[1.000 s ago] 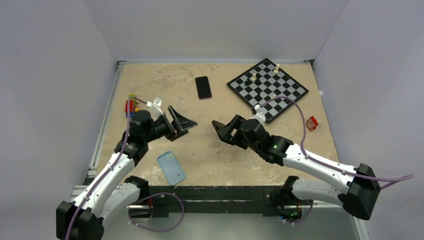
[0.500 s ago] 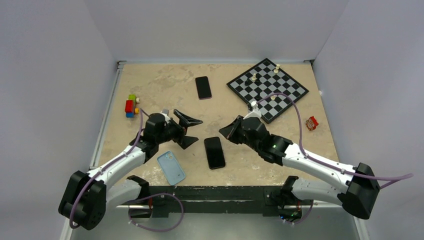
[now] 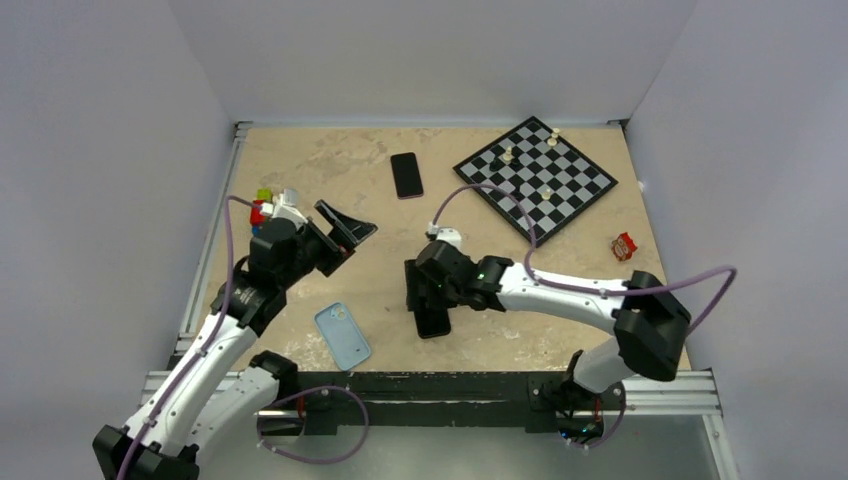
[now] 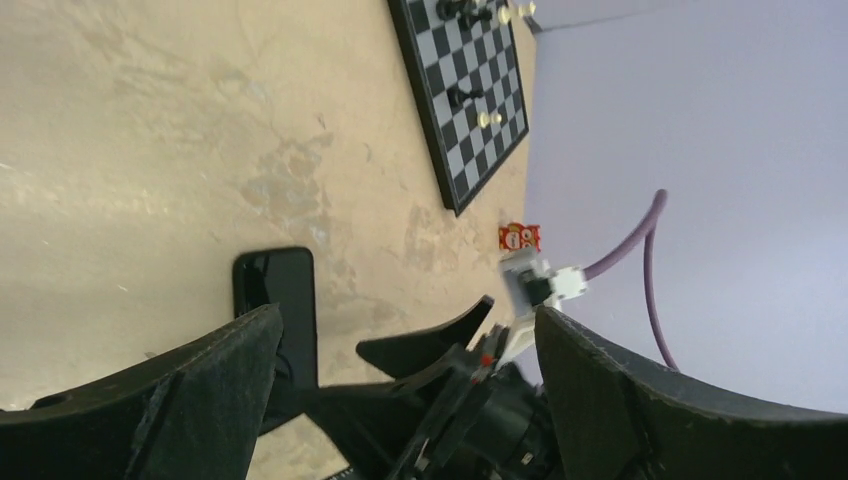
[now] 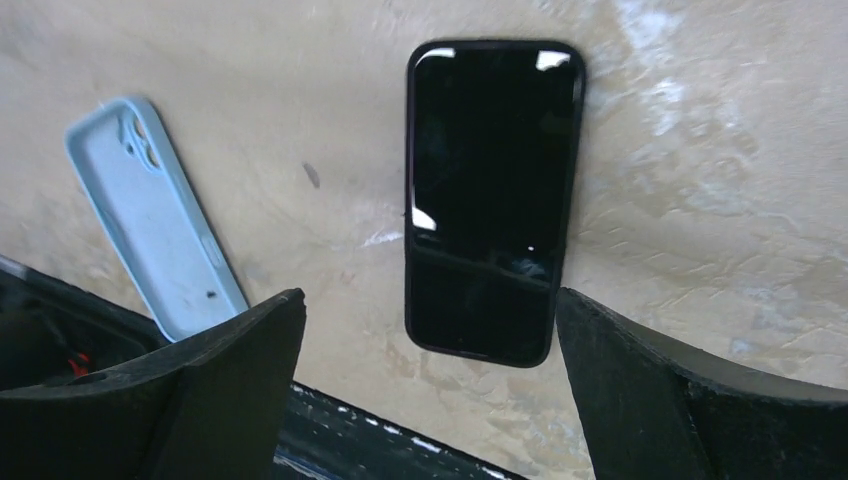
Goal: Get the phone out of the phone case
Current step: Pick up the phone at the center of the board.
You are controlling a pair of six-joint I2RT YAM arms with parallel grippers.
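A black phone [image 3: 433, 321] lies flat, screen up, on the tan table near the front; it also shows in the right wrist view [image 5: 492, 200] and the left wrist view [image 4: 280, 290]. A light blue phone case [image 3: 343, 335] lies flat to its left, apart from it, and also shows in the right wrist view [image 5: 155, 235]. My right gripper [image 3: 425, 298] hangs open just above the phone's far end, one finger on each side in its wrist view [image 5: 428, 300], holding nothing. My left gripper [image 3: 342, 228] is open and empty, raised at the left, and looks toward the right gripper [image 4: 408, 315].
A second black phone [image 3: 406, 175] lies at the back centre. A chessboard [image 3: 535, 178] with a few pieces sits at the back right. A red packet [image 3: 624, 245] lies at the right, and coloured toy blocks [image 3: 262, 208] at the left. The table's black front rail [image 5: 400, 440] is close.
The black phone, unseen a second ago, now lies on the table. My right gripper has swung left and down over it. My left gripper came in, then pulled back up to the left.
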